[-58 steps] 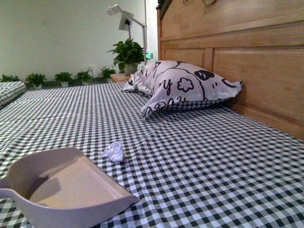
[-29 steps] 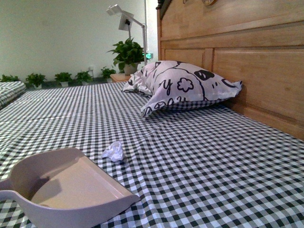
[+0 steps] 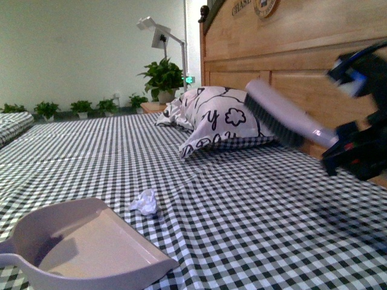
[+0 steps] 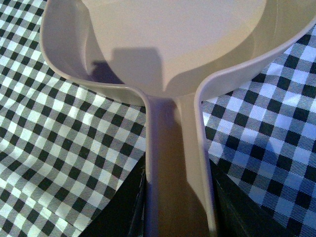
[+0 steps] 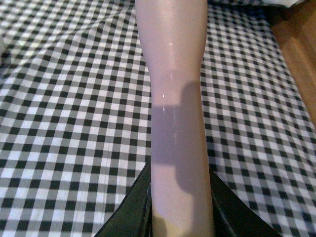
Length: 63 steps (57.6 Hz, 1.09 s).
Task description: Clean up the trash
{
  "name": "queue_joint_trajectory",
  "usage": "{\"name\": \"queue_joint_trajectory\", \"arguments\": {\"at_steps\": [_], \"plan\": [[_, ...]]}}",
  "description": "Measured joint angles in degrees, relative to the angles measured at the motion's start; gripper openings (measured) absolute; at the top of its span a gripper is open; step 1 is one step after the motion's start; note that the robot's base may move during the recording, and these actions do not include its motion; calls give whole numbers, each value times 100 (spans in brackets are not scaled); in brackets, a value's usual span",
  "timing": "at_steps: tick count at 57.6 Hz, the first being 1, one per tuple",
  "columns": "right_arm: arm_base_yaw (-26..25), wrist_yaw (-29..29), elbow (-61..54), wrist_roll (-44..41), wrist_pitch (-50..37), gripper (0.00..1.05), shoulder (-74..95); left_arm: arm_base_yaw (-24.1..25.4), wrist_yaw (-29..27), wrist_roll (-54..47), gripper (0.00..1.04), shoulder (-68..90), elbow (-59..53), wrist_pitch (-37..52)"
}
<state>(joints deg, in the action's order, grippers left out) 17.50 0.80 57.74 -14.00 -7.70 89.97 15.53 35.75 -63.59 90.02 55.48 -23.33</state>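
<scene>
The trash, a small crumpled wad of white paper [image 3: 145,202], lies on the checked bedsheet just beyond the far corner of the pale mauve dustpan [image 3: 84,248]. My left gripper [image 4: 177,207] is shut on the dustpan's handle [image 4: 175,163]; the pan rests on the bed at the front left. My right gripper [image 5: 180,207] is shut on the mauve brush handle [image 5: 173,98]. In the front view the brush [image 3: 275,115] hangs in the air at the right, bristles down, well above and to the right of the wad. The right arm [image 3: 360,145] shows at the far right.
A patterned pillow [image 3: 221,118] lies against the wooden headboard [image 3: 302,54] at the back right. A desk lamp [image 3: 160,33] and potted plants [image 3: 163,75] stand behind the bed. The black-and-white checked sheet [image 3: 254,205] covers the bed.
The right arm with the brush has come into the front view at the right. The view has shifted a little. The dustpan and the paper wad stay about where they were.
</scene>
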Motion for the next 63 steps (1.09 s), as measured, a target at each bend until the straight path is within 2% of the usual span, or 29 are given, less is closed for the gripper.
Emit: {"name": "queue_joint_trajectory", "arguments": {"at_steps": [15, 31, 38, 43, 50, 63], "plan": [[682, -946, 1443, -393, 13, 20, 1683, 0, 0, 0, 29, 0, 0, -2], [1150, -2105, 2138, -883, -192, 20, 2820, 0, 0, 0, 29, 0, 0, -2], [1270, -2277, 2269, -1093, -195, 20, 3152, 0, 0, 0, 29, 0, 0, -2], [1349, -2131, 2308, -1139, 0, 20, 3276, 0, 0, 0, 29, 0, 0, -2], [1497, -1624, 2321, -1154, 551, 20, 3281, 0, 0, 0, 29, 0, 0, -2], [1600, 404, 2258, -1327, 1985, 20, 2677, 0, 0, 0, 29, 0, 0, -2]]}}
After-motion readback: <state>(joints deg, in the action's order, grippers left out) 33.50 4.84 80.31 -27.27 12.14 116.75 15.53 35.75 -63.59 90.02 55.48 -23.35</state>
